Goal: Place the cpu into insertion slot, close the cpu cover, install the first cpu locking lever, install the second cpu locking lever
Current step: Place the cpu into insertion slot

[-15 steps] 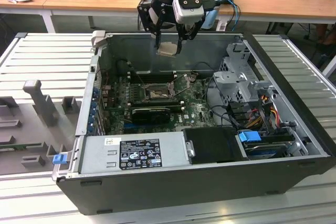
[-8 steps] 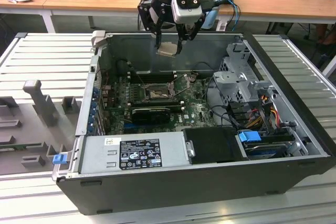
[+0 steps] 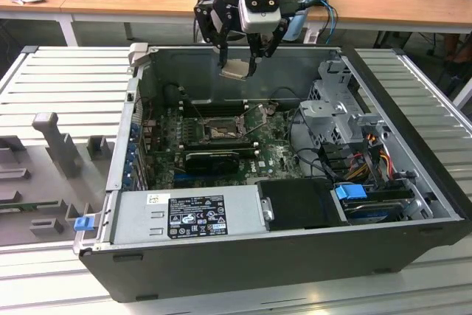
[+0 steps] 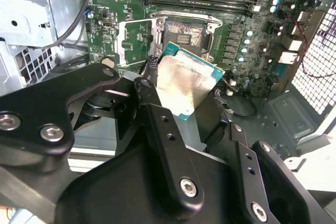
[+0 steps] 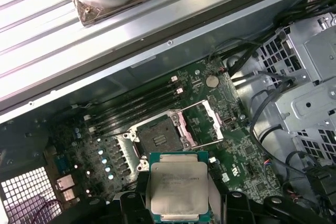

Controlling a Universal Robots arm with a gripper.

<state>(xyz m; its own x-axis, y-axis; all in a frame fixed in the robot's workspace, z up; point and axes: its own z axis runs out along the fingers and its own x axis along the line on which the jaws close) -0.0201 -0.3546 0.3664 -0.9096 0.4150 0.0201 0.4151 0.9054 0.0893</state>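
The end effector (image 3: 236,66) hangs over the far side of the open computer case (image 3: 258,263), and it has a load. Its black fingers (image 4: 149,95) are clamped on opposite edges of the cpu (image 3: 234,71). The chip is up in the air, clear of everything and well above the green motherboard (image 3: 276,156).

In the second wrist view the cpu (image 4: 189,80) shows its pale metal top catching the light, with a green rim around it. In the first wrist view the cpu (image 5: 178,187) sits square between the fingers.

Below it the insertion slot (image 3: 219,133) lies bare. In the first wrist view the slot's (image 5: 157,137) dark frame and brownish contact field are fully uncovered. The cpu cover (image 5: 202,124) is swung open beside it, a silvery frame with its square window showing board underneath. The second wrist view shows the same: cover (image 4: 134,38) flipped aside, slot (image 4: 184,35) exposed.

A row of memory slots (image 3: 210,108) runs between the socket and the far wall. A long black card (image 3: 212,158) sits just on the socket's near side. The grey power supply (image 3: 188,215) lines the near wall, with a metal drive cage (image 3: 335,108) at the exterior view's right. The whole case rests on a ribbed grey desk (image 3: 66,79).
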